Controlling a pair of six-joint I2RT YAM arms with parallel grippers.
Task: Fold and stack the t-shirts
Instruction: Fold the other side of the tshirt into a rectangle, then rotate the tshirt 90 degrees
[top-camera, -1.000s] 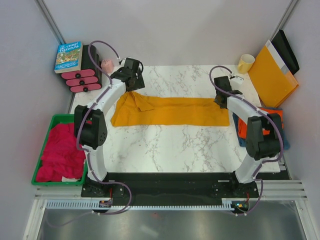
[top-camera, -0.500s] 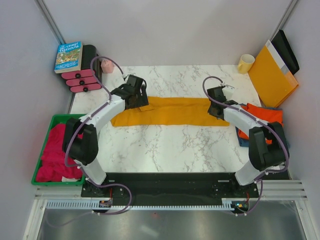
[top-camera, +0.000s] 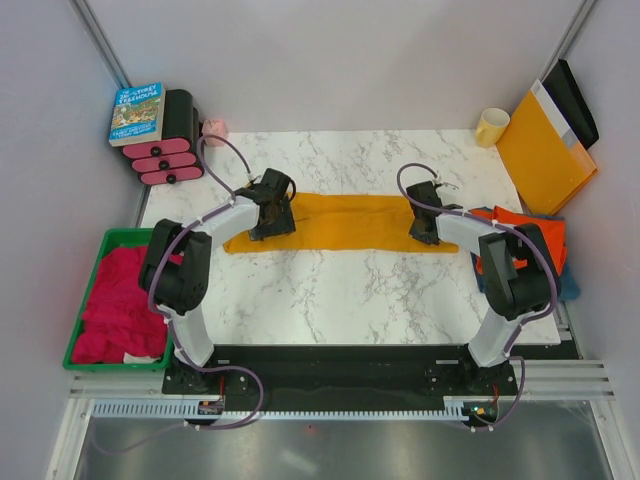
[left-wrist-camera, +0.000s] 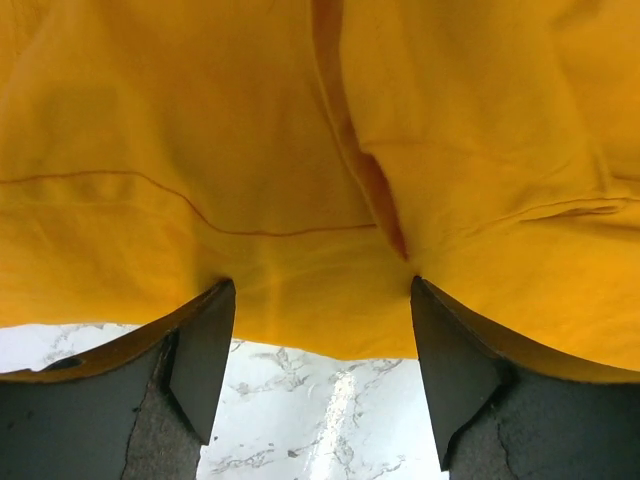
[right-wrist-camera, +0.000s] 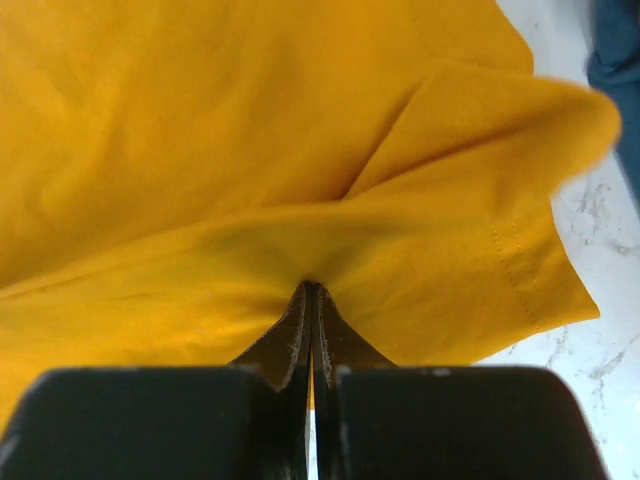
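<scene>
The mustard-yellow t-shirt (top-camera: 350, 222) lies as a long narrow strip across the middle of the marble table. My left gripper (top-camera: 270, 217) is down at the strip's left part. In the left wrist view it (left-wrist-camera: 320, 285) stands open, with the shirt's near hem (left-wrist-camera: 300, 320) between its wide-apart fingers. My right gripper (top-camera: 424, 226) is at the strip's right end. It (right-wrist-camera: 312, 285) is shut on a pinch of the yellow cloth (right-wrist-camera: 250, 150), which puckers at the tips. The orange-red t-shirt (top-camera: 515, 222) lies on the blue t-shirt (top-camera: 570, 285) at the right edge.
A green bin (top-camera: 120, 234) holding crimson cloth (top-camera: 120, 300) sits at the left. A book (top-camera: 137, 112) on a pink-and-black stack (top-camera: 165, 160) stands at the back left. A yellow mug (top-camera: 491, 126) and an orange envelope (top-camera: 545, 150) are at the back right.
Both grippers came from the shirt's far edge toward the near side. The right gripper closed on the cloth. The left jaws narrowed slightly.
</scene>
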